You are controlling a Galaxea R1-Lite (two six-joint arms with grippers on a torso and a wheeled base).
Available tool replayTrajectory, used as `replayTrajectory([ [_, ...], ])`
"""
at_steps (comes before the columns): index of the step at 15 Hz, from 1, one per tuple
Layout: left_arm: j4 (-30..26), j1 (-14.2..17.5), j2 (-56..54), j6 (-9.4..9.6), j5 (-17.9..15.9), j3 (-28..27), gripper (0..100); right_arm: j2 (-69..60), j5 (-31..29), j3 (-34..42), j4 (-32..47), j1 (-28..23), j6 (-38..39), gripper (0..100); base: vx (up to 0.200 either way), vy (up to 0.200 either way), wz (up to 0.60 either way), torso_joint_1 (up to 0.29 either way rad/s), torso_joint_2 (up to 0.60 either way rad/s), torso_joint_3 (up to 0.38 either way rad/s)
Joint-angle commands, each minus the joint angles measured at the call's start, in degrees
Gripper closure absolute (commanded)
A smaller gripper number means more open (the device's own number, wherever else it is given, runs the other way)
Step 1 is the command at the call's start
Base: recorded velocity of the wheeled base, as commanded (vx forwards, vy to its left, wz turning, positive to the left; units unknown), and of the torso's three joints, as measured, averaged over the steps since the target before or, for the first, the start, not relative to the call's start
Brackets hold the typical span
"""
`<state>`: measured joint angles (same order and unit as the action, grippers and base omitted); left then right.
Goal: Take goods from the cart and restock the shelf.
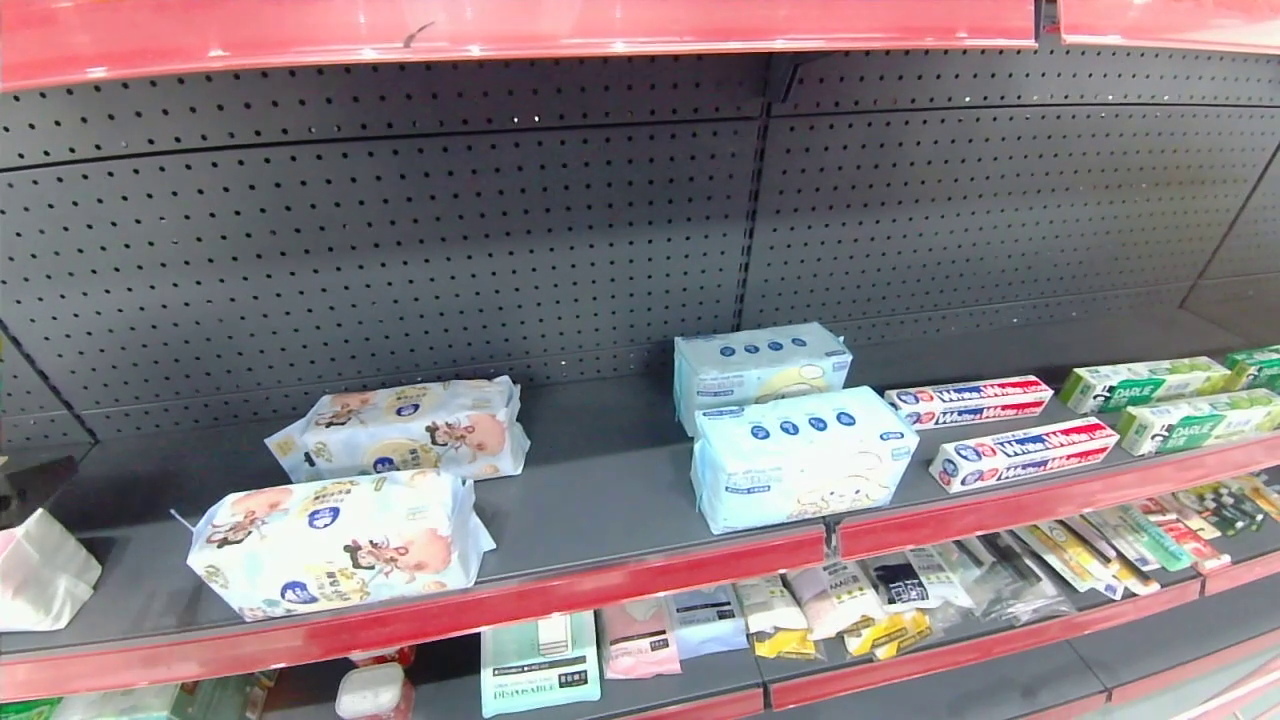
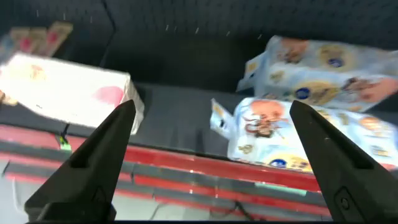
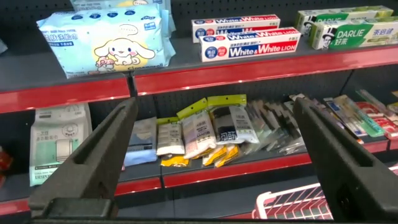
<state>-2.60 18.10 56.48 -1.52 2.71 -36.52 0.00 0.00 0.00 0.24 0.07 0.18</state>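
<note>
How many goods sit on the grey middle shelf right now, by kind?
White cartoon-print soft packs: 2
Light-blue soft tissue packs: 2
Red, white and blue toothpaste boxes: 2
Green toothpaste boxes: 3
Plain white pack at the left end: 1
Total: 10

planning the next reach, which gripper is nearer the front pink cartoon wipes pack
Left. The left gripper sits just off the shelf edge facing the front pink cartoon wipes pack; the right gripper is farther along, lower, before the blue wipes pack.
</note>
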Motion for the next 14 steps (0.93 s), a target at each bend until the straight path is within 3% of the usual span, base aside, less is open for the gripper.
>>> replayTrajectory([
  [1, 0.0, 4.8, 9.2, 0.21, -0.9, -0.8, 0, 0.1, 0.0, 0.0, 0.0, 0.0, 0.0, 0, 0.0, 0.0, 0.0, 0.0, 0.0, 0.0],
  [4, 0.3, 8.5, 13.0, 3.98, -0.9, -1.1, 0, 0.1, 0.0, 0.0, 0.0, 0.0, 0.0, 0, 0.0, 0.0, 0.0, 0.0, 0.0, 0.0],
  [6, 0.2, 10.0, 13.6, 5.48, -0.9, 0.1, 0, 0.1, 0.0, 0.0, 0.0, 0.0, 0.0, 0, 0.0, 0.0, 0.0, 0.0, 0.0, 0.0],
  [12, 5.1, 10.3, 20.8, 6.09, -1.1, 6.1, 0, 0.1, 0.0, 0.0, 0.0, 0.0, 0.0, 0, 0.0, 0.0, 0.0, 0.0, 0.0, 0.0],
  [14, 7.8, 9.8, 22.6, 6.27, -3.8, 6.1, 0, 0.1, 0.0, 0.0, 0.0, 0.0, 0.0, 0, 0.0, 0.0, 0.0, 0.0, 0.0, 0.0],
])
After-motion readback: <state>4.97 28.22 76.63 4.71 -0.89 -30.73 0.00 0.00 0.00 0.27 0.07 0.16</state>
